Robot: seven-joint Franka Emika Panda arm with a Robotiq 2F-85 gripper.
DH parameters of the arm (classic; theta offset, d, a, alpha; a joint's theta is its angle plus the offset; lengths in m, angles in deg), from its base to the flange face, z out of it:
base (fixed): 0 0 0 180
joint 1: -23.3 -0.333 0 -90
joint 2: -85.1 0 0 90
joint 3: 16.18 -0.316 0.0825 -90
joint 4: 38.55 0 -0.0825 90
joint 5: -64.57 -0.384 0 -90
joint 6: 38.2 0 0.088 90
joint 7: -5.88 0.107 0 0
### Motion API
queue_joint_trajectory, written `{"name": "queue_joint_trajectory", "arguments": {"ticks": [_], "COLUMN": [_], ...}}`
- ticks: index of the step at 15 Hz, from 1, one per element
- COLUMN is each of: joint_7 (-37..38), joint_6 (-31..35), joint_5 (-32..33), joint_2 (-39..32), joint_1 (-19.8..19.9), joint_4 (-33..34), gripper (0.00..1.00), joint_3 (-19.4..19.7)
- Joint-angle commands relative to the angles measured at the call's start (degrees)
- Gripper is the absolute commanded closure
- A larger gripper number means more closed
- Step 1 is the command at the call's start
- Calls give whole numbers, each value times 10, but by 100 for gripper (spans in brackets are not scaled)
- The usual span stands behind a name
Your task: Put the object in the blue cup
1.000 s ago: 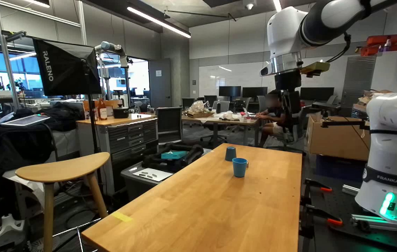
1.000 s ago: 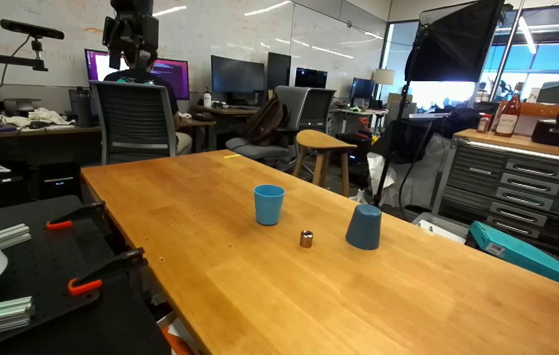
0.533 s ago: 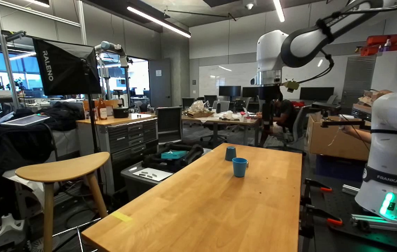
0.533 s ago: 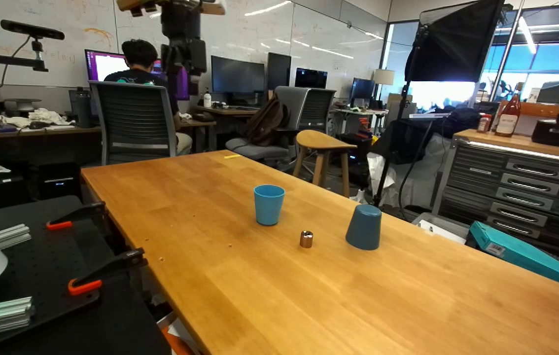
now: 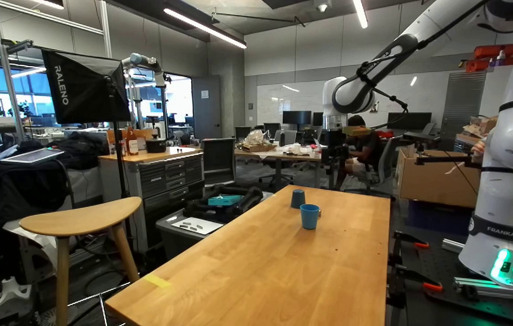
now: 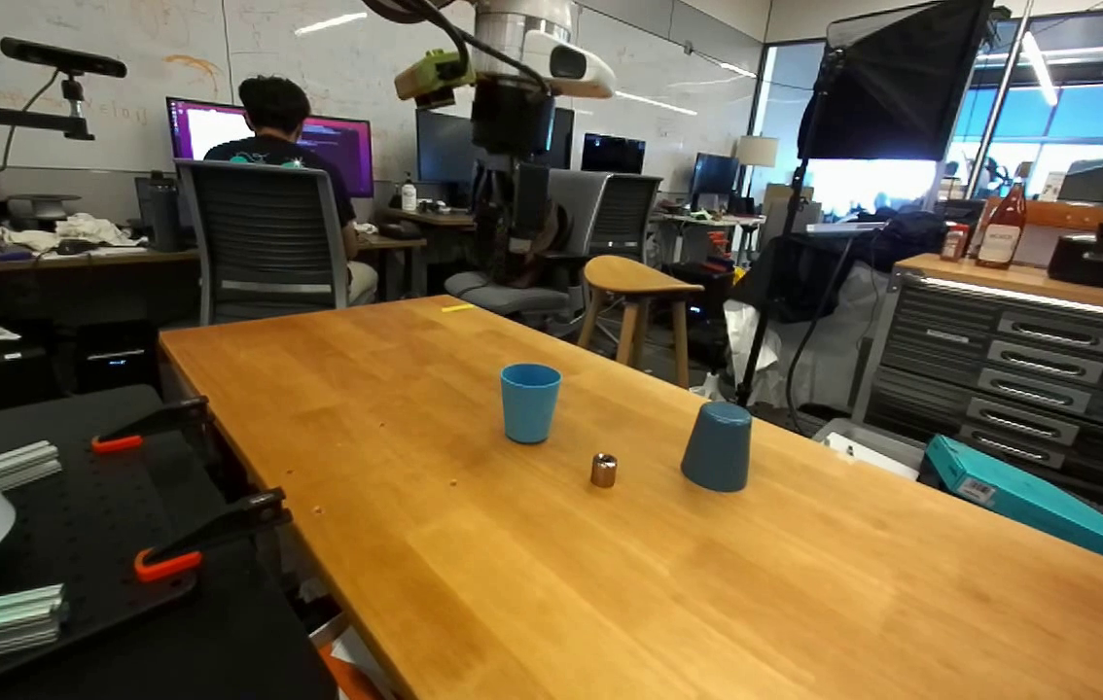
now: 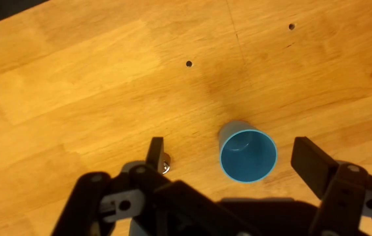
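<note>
The blue cup stands upright, open side up, on the light-wood table. It also shows in an exterior view and in the wrist view, where it looks empty. The object, a small shiny copper-coloured metal cylinder, stands on the table beside it. It peeks out behind the cup in an exterior view and is partly hidden by the left finger in the wrist view. My gripper is open and empty, well above the table. It also shows in both exterior views.
A darker blue-grey cup stands upside down near the object, on the side away from the blue cup. The table has clamps along the edge by the robot base. A stool stands beyond the long edge.
The arm has come down and reached out over the table. In an exterior view the gripper has moved right and down. The cups and the metal cylinder have not moved.
</note>
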Motion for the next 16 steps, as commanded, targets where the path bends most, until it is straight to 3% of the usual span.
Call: {"name": "queue_joint_trajectory", "arguments": {"ticks": [1,7,12,16], "joint_7": [9,165,201,216], "joint_6": [13,20,9,23], "joint_5": [-6,-13,-54,-77], "joint_2": [-6,-202,-297,-340], "joint_1": [-13,-17,-10,-9], "joint_4": [-3,120,218,254], "gripper": [0,0,0,0], "joint_3": [4,15,47,63]}}
